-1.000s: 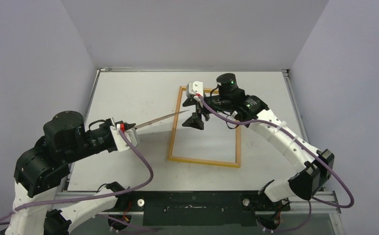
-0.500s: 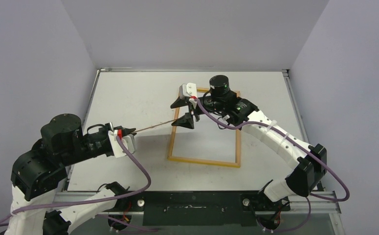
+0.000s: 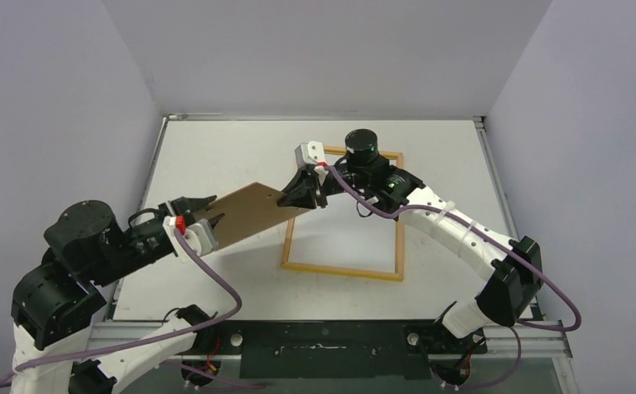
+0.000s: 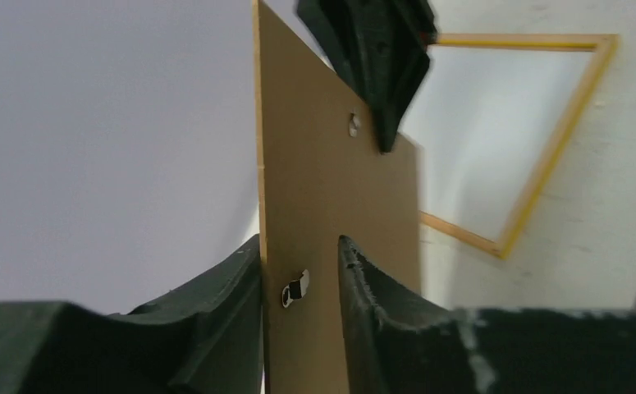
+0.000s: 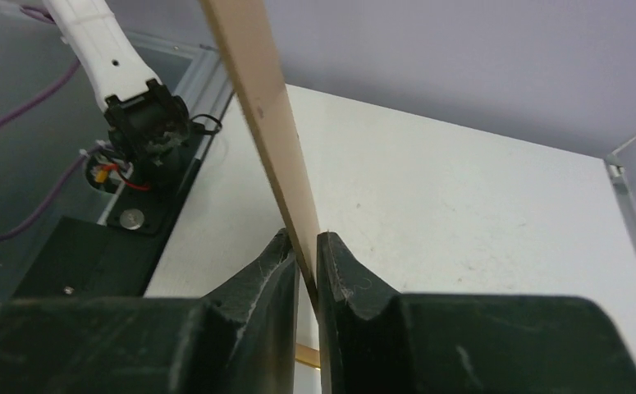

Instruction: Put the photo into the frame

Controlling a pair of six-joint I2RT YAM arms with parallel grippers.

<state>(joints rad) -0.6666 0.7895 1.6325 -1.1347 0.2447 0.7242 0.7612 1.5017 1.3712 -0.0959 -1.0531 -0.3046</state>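
A brown fibreboard backing panel (image 3: 249,212) hangs slanted above the table between my two arms. My right gripper (image 3: 302,193) is shut on its far edge; in the right wrist view both fingers (image 5: 306,238) pinch the thin board (image 5: 257,90). My left gripper (image 3: 208,209) is open around the near end, its fingers (image 4: 300,242) standing wider apart than the board (image 4: 331,189) is thick. The frame (image 3: 343,271) lies flat, pale wood side up, under the right arm, and is also in the left wrist view (image 4: 519,39). Inside it I see only a white surface; the photo is not recognisable.
Grey walls close the table (image 3: 216,156) in at the back and both sides. A metal rail (image 3: 322,332) with the arm bases runs along the near edge. A purple cable (image 3: 224,287) loops from the left wrist over the near left of the table.
My right gripper has shut on the panel's far end. My left gripper has opened and risen a little. The panel has turned from edge-on to showing its brown face.
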